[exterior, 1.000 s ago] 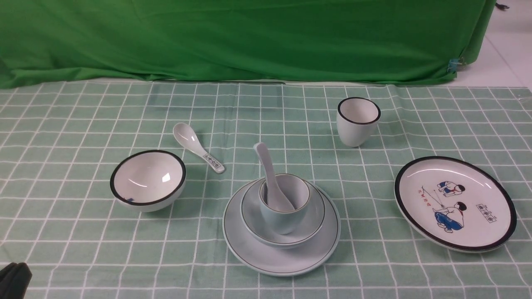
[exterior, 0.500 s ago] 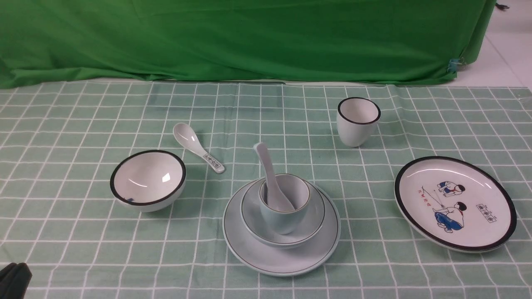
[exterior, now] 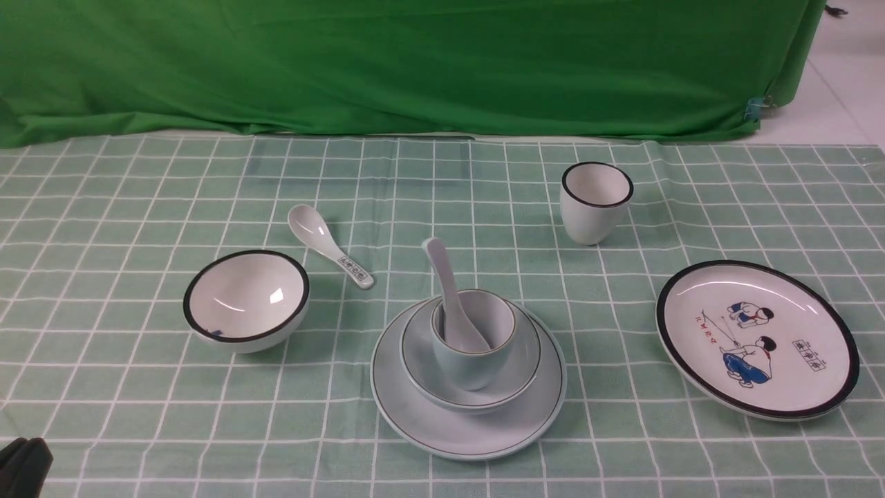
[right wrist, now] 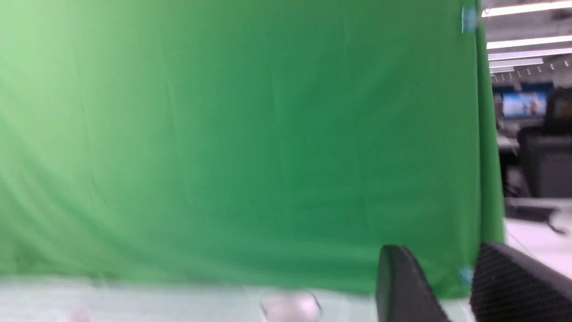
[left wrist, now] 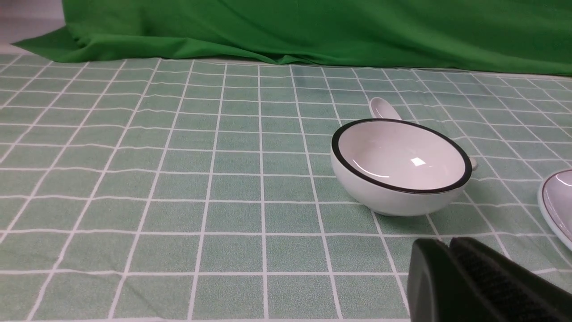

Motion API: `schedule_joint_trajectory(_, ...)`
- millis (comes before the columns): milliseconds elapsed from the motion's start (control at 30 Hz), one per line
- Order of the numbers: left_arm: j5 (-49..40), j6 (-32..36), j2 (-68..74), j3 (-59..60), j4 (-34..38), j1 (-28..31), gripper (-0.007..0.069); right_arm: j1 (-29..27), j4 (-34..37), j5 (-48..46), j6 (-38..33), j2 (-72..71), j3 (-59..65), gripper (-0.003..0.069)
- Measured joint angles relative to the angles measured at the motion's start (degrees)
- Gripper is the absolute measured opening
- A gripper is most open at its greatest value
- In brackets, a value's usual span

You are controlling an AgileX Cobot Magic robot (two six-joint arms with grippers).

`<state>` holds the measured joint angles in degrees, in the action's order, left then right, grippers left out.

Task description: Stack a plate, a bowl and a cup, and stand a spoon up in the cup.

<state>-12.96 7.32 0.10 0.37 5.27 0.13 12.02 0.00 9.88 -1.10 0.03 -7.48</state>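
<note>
L gripper (left wrist: 449, 255) jaws together, empty; R gripper (right wrist: 451, 277) jaws seemingly apart, empty.

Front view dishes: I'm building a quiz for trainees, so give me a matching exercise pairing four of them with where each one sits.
Things:
1. plain white ceramic spoon
2. white spoon with printed handle
3. pale blue-green shallow bowl
4. black-rimmed white cup

Places:
A. on the pale blue-green plate
B. lying flat on the checked cloth, behind the black-rimmed white bowl
C. standing alone, behind the cartoon plate
D. leaning in the pale blue-green cup

Pairs: 1-D, 2-B, 3-A, 4-C
</note>
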Motion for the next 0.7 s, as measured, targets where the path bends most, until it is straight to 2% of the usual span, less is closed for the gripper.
schedule_joint_trajectory(67, 0.0, 0.0, 0.0, 0.0, 0.0, 0.0, 0.0017, -0.7, 0.0, -4.6, -3.8, 0.0, 0.0, 0.0274)
schedule_joint_trajectory(100, 0.0, 0.0, 0.0, 0.0, 0.0, 0.0, 0.0017, -2.2, 0.0, -10.5, -7.6, 0.0, 0.0, 0.0274)
schedule_joint_trajectory(267, 0.0, 0.0, 0.0, 0.0, -0.1, 0.0, 0.0017, -9.8, 0.0, -22.1, -15.7, 0.0, 3.8, 0.0274)
schedule_joint_trajectory(433, -0.1, 0.0, 0.0, 0.0, -0.3, 0.0, 0.0017, -14.2, 0.0, -23.8, -12.3, 0.0, 7.9, 0.0274)
schedule_joint_trajectory(700, -0.1, 0.0, 0.0, 0.0, -0.3, 0.0, 0.0017, -14.1, 0.0, -23.4, -10.3, 0.0, 7.9, 0.0274)
